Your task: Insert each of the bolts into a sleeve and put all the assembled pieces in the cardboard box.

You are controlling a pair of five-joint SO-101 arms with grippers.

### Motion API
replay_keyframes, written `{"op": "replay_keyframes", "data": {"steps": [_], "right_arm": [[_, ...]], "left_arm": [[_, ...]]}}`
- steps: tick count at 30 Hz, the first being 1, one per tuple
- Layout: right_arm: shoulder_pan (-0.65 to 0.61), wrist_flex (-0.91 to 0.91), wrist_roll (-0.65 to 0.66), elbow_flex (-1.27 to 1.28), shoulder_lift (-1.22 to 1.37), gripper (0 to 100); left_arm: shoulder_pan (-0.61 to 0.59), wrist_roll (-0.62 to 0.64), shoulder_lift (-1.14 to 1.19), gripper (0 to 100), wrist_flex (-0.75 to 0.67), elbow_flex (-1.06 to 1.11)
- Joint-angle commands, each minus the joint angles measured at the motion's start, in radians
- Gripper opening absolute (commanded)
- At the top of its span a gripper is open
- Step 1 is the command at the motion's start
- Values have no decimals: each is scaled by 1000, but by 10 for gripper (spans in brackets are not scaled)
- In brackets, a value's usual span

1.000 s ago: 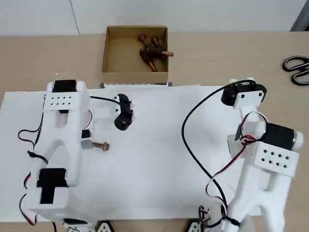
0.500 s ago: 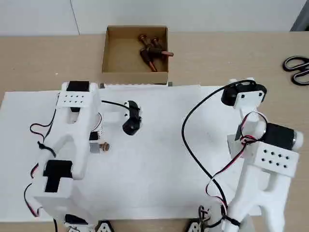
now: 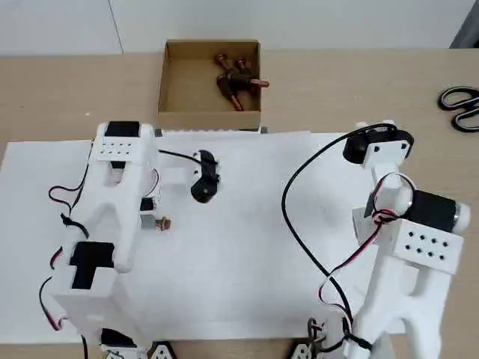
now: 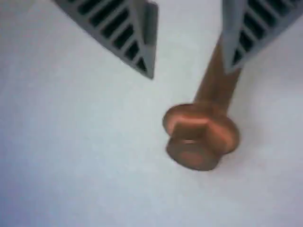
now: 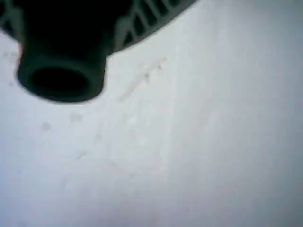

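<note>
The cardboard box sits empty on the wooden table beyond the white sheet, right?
Not empty: the high view shows the cardboard box holding several copper bolts. It does sit on the wooden table beyond the white sheet.

High cam is sitting above & off the arms, looking down over the whole table [image 3: 60,82]: white sheet [image 3: 239,254], left arm [image 3: 112,217], right arm [image 3: 408,262], box [image 3: 208,118] at the far edge. Left wrist cam is pointing down past its own fingers [image 4: 123,28], v. close to the sheet, w/ a bolt [image 4: 201,137] looming large. The high view is sharing that bolt, tiny beside the left arm. Right wrist cam is also facing the sheet close up, a sleeve [image 5: 61,66] right by the lens.
</note>
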Motion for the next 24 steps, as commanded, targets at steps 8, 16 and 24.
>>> {"op": "replay_keyframes", "data": {"steps": [8, 16, 24], "right_arm": [[4, -5, -9, -6, -27, 6], [4, -5, -9, -6, -28, 6], [4, -5, -9, -6, -28, 6]], "left_arm": [[9, -328, 14, 95, 41, -61], [21, -325, 107, 95, 11, -62], [18, -324, 195, 91, 5, -59]]}}
